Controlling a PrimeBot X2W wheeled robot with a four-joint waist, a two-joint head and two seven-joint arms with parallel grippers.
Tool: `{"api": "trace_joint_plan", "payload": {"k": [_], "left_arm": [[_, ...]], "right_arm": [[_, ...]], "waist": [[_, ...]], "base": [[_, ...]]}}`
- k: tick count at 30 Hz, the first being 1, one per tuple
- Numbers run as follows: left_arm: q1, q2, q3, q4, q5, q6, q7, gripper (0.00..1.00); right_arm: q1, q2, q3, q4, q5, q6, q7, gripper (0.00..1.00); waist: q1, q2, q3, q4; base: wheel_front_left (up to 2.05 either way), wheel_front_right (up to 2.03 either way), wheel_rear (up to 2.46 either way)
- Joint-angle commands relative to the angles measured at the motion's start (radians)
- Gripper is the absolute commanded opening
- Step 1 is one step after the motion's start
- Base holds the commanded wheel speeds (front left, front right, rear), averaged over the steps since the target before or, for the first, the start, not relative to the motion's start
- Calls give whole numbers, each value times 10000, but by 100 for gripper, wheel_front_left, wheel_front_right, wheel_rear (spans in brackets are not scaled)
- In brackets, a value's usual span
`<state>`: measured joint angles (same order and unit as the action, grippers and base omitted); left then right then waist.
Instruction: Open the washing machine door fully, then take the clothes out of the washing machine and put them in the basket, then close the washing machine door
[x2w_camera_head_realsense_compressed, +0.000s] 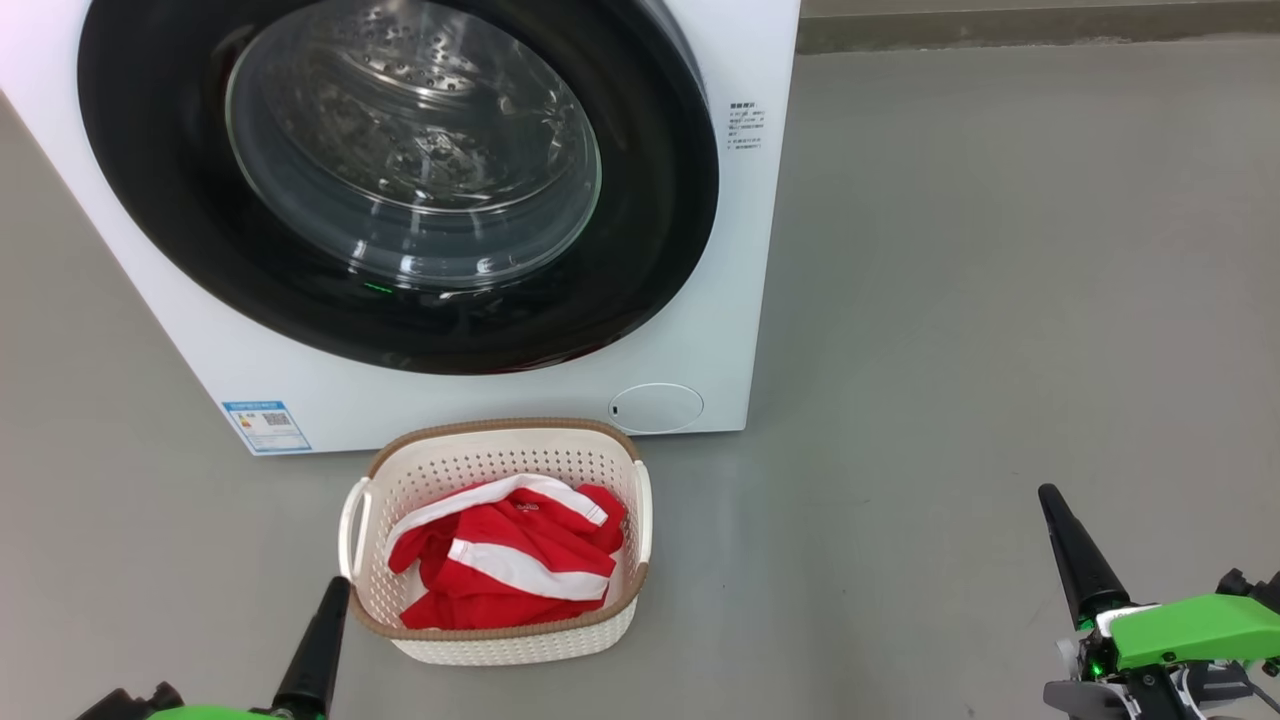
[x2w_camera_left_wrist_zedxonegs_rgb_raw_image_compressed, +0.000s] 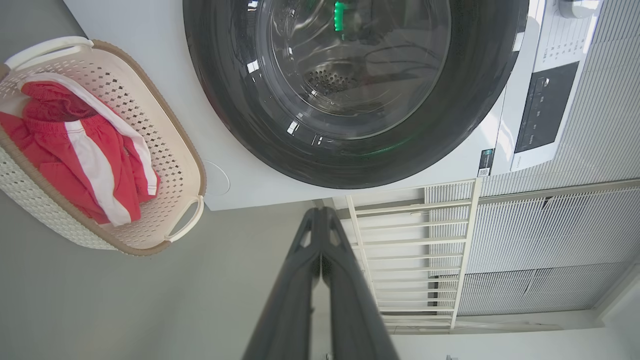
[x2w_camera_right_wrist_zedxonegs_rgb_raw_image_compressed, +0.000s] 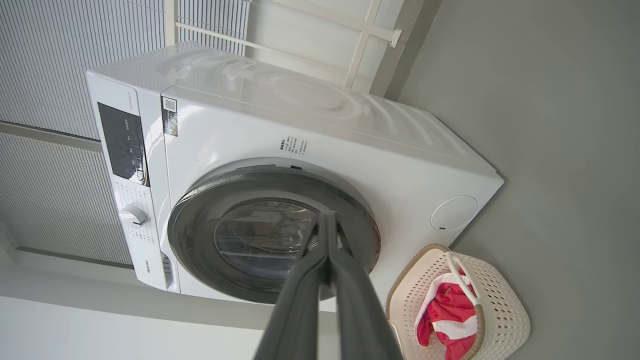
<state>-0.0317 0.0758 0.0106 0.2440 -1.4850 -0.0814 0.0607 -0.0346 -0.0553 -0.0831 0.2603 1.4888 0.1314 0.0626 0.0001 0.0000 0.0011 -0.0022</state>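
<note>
— Where are the clothes (x2w_camera_head_realsense_compressed: 505, 560)?

— They lie heaped in the basket (x2w_camera_head_realsense_compressed: 500, 428), red with white stripes, below its brown rim. The basket stands on the floor (x2w_camera_head_realsense_compressed: 950, 300) just in front of the washing machine (x2w_camera_head_realsense_compressed: 200, 370), under the door.

— How would they handle if anything needed lifting again?

— I'd judge them light, soft and limp. They would drape and drag rather than hold a shape. A pinch on a raised fold looks best, such as the white stripe on top of the heap. A loose end could catch on the basket's perforated wall.

— And the washing machine door (x2w_camera_head_realsense_compressed: 160, 200)?

— It looks shut, flush against the white front. Through the glass I see bare perforated drum and no red. The door is stiff and probably weighty. Its black rim is glossy, so likely slippery, and the bulging glass is no place to press. I'd take it at the rim's edge, away from the hinge. I cannot make out a handle, though, or tell which side hinges.

— The jaws?

— The left jaws are closed, their two dark fingers (x2w_camera_left_wrist_zedxonegs_rgb_raw_image_compressed: 295, 280) pressed together with nothing between them. In the head view they sit low, just beside the basket's near left corner. The right jaws are the same, with fingers (x2w_camera_right_wrist_zedxonegs_rgb_raw_image_compressed: 300, 305) closed on nothing. They are well apart from the basket, off to the right above the floor.
</note>
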Motion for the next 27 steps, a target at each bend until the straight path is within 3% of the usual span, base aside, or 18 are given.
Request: {"api": "trace_joint_plan", "payload": {"k": [1, 13, 27], "left_arm": [[-524, 58, 398, -163, -270, -184, 58, 0], [-741, -63, 765, 2, -1457, -493, 312, 0], [-744, -94, 810, 3, -1420, -493, 347, 0]], "right_arm": [[-485, -161, 137, -228, 244, -6, 46, 0], [-705, -172, 1, -174, 1454, -7, 258, 0], [-710, -136, -49, -170, 1412, -7, 299, 0]], "waist": [[0, 0, 1, 2], [0, 0, 20, 22], [0, 0, 20, 22]], "base": [[0, 0, 0], [0, 0, 0], [0, 0, 0]]}}
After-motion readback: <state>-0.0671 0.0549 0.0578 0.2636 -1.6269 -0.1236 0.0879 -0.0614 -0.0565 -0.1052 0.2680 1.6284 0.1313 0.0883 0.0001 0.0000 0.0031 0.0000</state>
